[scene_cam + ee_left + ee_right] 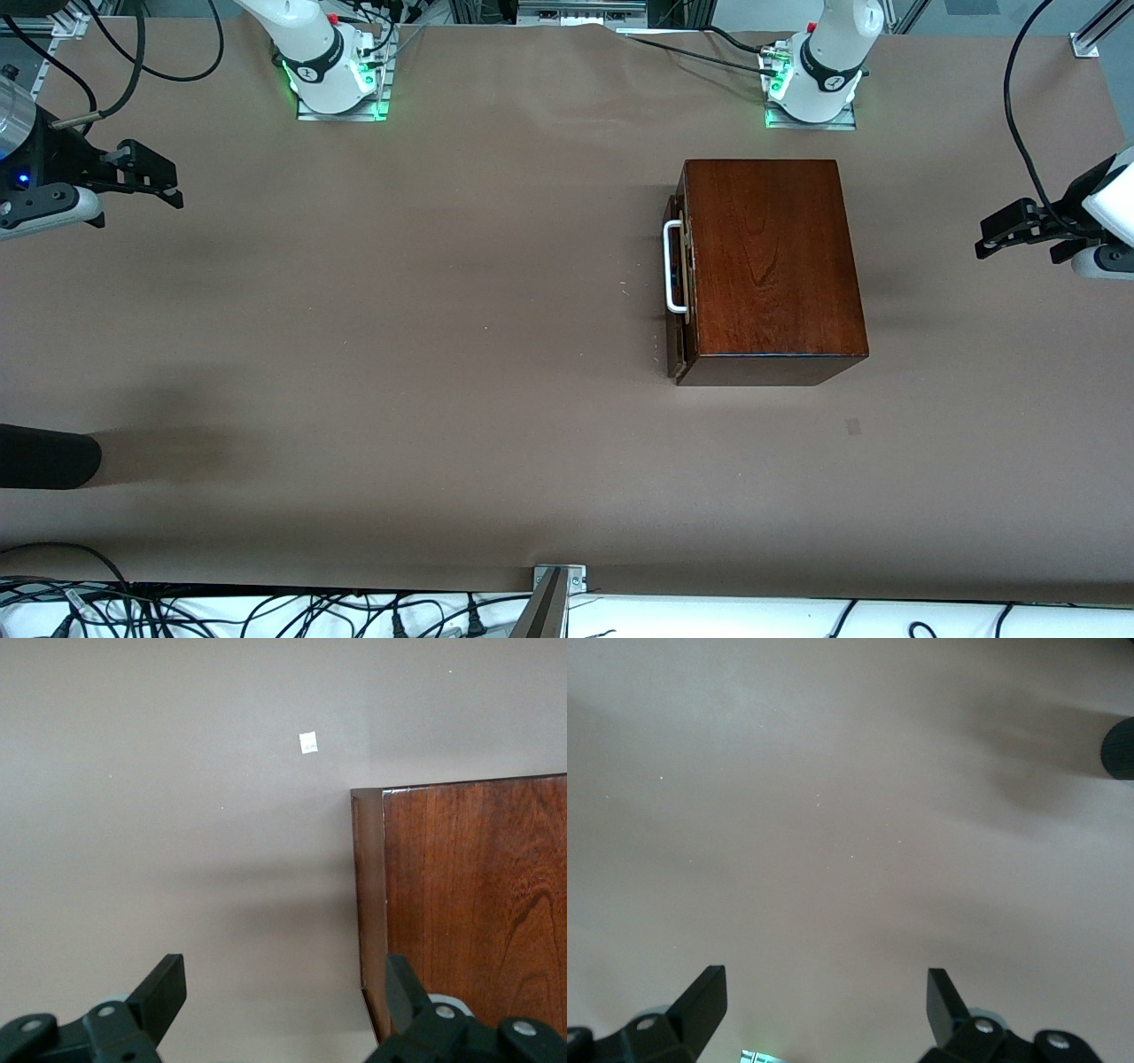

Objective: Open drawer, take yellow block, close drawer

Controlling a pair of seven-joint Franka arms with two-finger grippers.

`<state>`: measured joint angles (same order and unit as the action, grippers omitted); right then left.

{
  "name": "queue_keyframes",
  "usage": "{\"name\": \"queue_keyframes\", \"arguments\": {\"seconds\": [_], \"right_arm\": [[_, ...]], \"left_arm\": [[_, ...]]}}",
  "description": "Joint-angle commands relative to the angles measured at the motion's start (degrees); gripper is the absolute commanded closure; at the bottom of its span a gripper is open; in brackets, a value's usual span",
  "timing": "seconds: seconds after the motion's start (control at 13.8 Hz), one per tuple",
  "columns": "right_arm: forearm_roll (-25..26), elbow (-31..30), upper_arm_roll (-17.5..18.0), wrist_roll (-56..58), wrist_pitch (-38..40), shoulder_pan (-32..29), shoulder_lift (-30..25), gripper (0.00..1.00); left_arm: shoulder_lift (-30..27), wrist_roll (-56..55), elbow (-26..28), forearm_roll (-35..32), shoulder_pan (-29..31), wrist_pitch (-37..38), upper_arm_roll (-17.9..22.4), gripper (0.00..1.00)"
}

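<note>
The drawer [675, 292] sits in a dark reddish-brown wooden box [771, 266] that rests on the table [399, 354] toward the left arm's end. The box is a plain rectangular block with a smooth, glossy top where the wood grain runs in long arcs; its edges are crisp and its corners square. The drawer's front is a dark, narrow panel on the box's side that faces the right arm's end of the table, and it lies nearly flush with the box, with only a thin seam showing. A white U-shaped bar handle [673, 268] stands off that front, slim and rounded, running along the panel's length. The yellow block does not show in any view.

In the left wrist view the box's top [478, 912] shows the same polished grain, with a lighter, duller strip along its edge. On the table near that corner of the box lies a small white square scrap [308, 742].

The table is covered by a matte brown sheet, smooth with faint creases.

The left gripper [1019, 232], black and angular, hangs in the air beside the box toward the left arm's end of the table, fingers spread wide with nothing between them. The right gripper [146, 182] hovers well apart from the box over the right arm's end, its flat black fingers likewise spread and empty. A dark rounded object [44, 456] juts in at the table's edge at that same end.
</note>
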<state>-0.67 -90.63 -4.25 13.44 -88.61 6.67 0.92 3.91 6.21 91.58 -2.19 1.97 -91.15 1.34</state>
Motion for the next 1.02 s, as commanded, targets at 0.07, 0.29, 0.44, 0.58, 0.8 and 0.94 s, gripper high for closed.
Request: {"name": "queue_keyframes", "arguments": {"seconds": [0.07,0.29,0.44,0.58,0.8,0.94], "right_arm": [[-0.91,0.54,0.38,0.00,0.99,-0.60,-0.31,0.00],[-0.91,0.54,0.29,0.00,0.99,-0.60,-0.31,0.00],[-0.91,0.54,0.38,0.00,0.90,-0.60,-0.31,0.00],[-0.91,0.54,0.38,0.00,0.99,-0.60,-0.31,0.00],[-0.91,0.54,0.38,0.00,0.90,-0.60,-0.31,0.00],[-0.91,0.54,0.38,0.00,0.99,-0.60,-0.31,0.00]], "left_arm": [[0.48,1.44,-1.41,1.22,-0.30,1.15,0.41,0.00],[0.48,1.35,-1.32,1.22,-0.39,1.76,0.41,0.00],[0.48,1.44,-1.41,1.22,-0.82,2.30,0.33,0.00],[0.48,1.62,-1.50,1.13,-0.83,2.30,0.41,0.00],[0.48,1.44,-2.02,1.13,-0.74,2.38,0.50,0.00],[0.48,1.44,-2.02,1.22,-0.74,2.56,0.50,0.00]]}}
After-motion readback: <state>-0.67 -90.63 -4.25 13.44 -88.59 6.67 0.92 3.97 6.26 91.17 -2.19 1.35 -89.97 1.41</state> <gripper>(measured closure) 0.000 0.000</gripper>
